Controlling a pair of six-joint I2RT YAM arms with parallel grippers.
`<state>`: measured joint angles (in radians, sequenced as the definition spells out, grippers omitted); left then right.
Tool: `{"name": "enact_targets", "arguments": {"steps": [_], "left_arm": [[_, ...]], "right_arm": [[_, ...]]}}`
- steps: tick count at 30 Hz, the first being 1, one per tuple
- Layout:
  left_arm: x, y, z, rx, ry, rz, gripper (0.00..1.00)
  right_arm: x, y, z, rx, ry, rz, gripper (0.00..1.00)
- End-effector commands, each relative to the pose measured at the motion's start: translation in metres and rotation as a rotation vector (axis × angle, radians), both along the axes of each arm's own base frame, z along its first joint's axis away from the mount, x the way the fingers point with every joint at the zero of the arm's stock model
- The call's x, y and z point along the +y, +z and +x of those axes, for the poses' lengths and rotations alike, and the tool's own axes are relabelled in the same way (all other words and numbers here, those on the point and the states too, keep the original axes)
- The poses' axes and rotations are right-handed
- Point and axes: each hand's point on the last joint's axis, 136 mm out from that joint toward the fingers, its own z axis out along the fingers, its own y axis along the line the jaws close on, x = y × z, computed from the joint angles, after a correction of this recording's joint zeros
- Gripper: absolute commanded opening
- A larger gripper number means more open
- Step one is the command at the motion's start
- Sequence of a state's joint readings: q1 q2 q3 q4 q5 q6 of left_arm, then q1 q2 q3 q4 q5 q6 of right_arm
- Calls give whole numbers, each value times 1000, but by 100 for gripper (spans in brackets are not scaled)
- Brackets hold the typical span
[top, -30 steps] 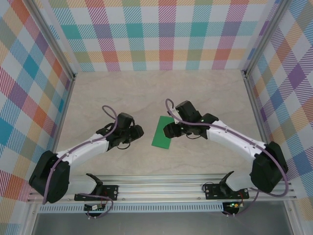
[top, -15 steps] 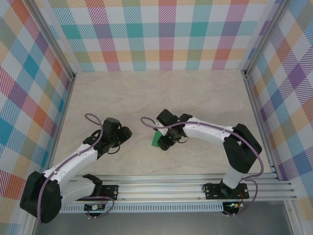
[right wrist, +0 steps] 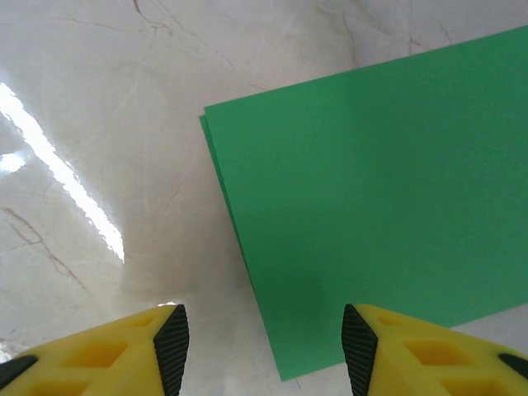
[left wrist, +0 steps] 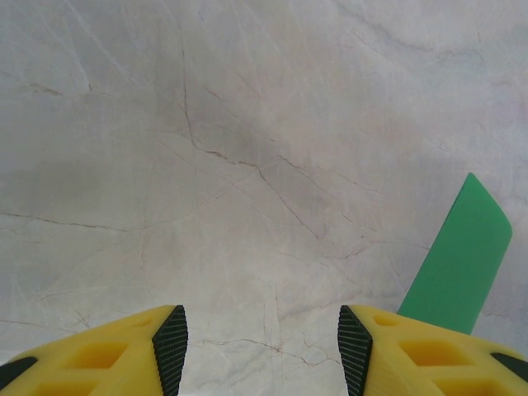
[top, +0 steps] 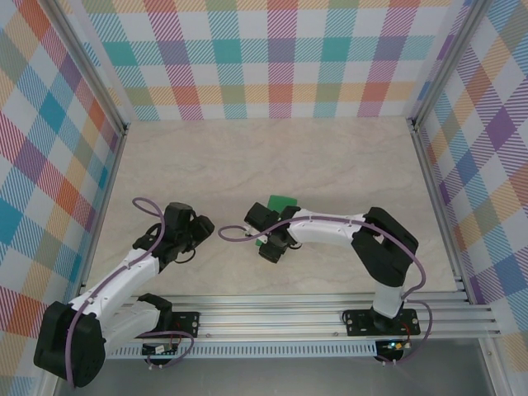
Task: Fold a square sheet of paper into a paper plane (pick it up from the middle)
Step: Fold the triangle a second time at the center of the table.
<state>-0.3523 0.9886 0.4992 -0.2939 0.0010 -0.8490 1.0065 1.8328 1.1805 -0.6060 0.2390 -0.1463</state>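
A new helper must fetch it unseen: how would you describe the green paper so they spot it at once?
On the pale marbled table, look near the middle, under the right gripper. The square sheet of paper lies flat there, its edge showing two layers. It is the one bright green thing there.

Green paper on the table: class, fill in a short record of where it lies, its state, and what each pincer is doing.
paper: green paper, lying flat on the table
state: two slightly offset edges along one side, apparently folded double
left pincer: open, empty, over bare table, paper to its right
right pincer: open, empty, over the paper's near corner
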Motion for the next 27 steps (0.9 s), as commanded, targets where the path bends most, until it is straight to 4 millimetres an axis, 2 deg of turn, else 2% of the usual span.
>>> {"name": "enact_targets", "arguments": {"steps": [1, 8, 22, 27], "left_arm": [[3, -4, -4, 15, 8, -17, 54], [3, -4, -4, 20, 8, -18, 54], [1, -3, -2, 15, 8, -33, 55], [1, -4, -2, 19, 6, -35, 55]], "right_arm": [[10, -2, 6, -32, 30, -10, 54], [10, -3, 18, -107, 12, -35, 51], [3, 18, 24, -199, -23, 12, 39], [2, 19, 27, -213, -42, 13, 40]]}}
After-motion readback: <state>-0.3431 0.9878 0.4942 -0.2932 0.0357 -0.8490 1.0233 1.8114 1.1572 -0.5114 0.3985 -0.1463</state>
